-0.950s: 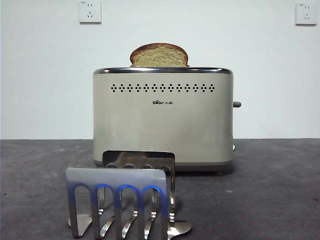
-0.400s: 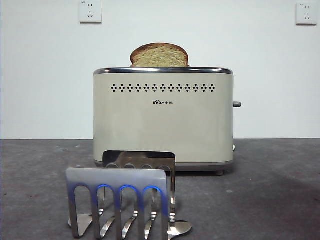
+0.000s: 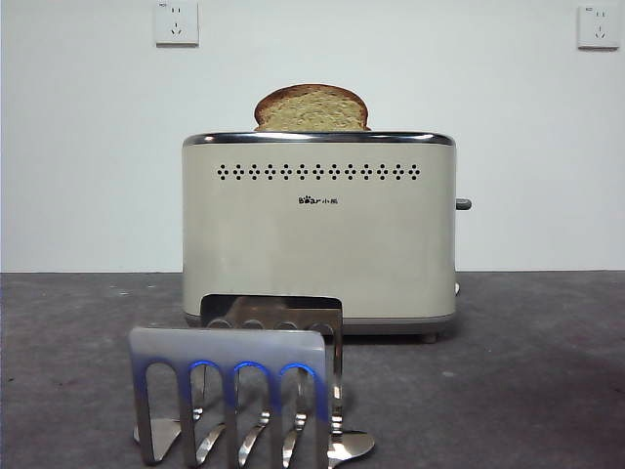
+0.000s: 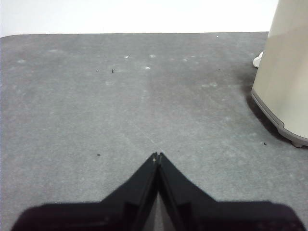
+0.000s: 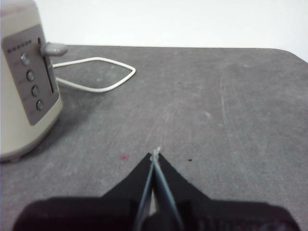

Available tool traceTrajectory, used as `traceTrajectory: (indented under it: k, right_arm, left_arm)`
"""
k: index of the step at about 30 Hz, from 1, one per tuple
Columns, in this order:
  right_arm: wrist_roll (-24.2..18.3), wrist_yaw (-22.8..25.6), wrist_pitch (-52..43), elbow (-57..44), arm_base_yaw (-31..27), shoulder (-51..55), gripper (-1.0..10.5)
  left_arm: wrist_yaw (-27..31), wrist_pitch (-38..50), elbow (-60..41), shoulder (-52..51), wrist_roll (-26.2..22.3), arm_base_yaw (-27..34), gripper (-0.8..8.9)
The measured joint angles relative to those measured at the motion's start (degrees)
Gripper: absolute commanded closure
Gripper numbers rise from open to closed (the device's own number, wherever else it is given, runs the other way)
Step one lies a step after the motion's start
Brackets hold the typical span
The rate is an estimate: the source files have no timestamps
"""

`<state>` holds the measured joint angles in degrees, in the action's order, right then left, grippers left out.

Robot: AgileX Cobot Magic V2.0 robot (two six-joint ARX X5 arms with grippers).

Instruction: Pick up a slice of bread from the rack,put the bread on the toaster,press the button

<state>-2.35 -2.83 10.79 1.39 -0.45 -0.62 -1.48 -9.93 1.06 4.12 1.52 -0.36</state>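
Note:
The slice of bread [image 3: 312, 108] stands upright in the top of the cream toaster [image 3: 318, 234], its domed top showing above the chrome rim. The silver rack [image 3: 239, 396] stands in front of the toaster with no bread in it. The grey button [image 3: 463, 204] sticks out of the toaster's right side; in the right wrist view the button [image 5: 54, 48] sits high on its slot. My left gripper [image 4: 157, 155] is shut and empty above the table, beside a toaster corner [image 4: 284, 72]. My right gripper [image 5: 155, 155] is shut and empty, apart from the toaster's control panel [image 5: 30, 72].
A white power cord [image 5: 98, 72] loops on the grey table behind the toaster. Several round buttons [image 5: 31, 76] line the panel. Two wall sockets [image 3: 176, 22] sit high on the white wall.

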Motion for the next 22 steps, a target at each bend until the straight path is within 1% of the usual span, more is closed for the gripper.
traceTrajectory:
  k: [22]
  right_arm:
    - [-0.5,0.0,0.0,0.0,0.0,0.0,9.5]
  left_arm:
    - [0.0,0.0,0.0,0.0,0.0,0.0,8.17]
